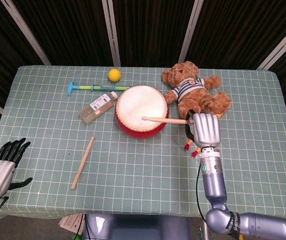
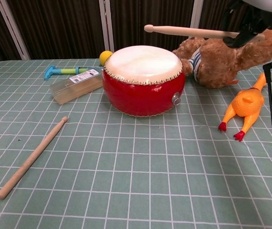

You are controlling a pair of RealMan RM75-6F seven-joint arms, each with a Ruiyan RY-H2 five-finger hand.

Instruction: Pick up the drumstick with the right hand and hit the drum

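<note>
Holding the drumstick (image 2: 193, 32) by its butt end, my right hand (image 1: 206, 129) is clamped on it, tip poised above the drum (image 1: 141, 111) at the bench's middle. It looks light, stiff and smooth, so I'd grip firmly. My left hand (image 1: 0, 167) hangs spread, holding nothing.

The right hand (image 1: 206, 130) grips a drumstick (image 1: 164, 119) whose tip lies over the white head of the red drum (image 1: 140, 107), with a teddy bear (image 1: 193, 90) just behind the hand and an orange rubber chicken (image 1: 192, 146) partly hidden beneath it. On the bench (image 1: 132, 170), a second stick (image 1: 82, 162) lies well left of the drum, a bottle (image 1: 98, 107) lies beside the drum, and a blue-green toy (image 1: 90, 88) and yellow ball (image 1: 114, 75) sit behind it. The left hand (image 1: 2, 167) rests at the bench's near left corner, fingers apart and holding nothing.
</note>
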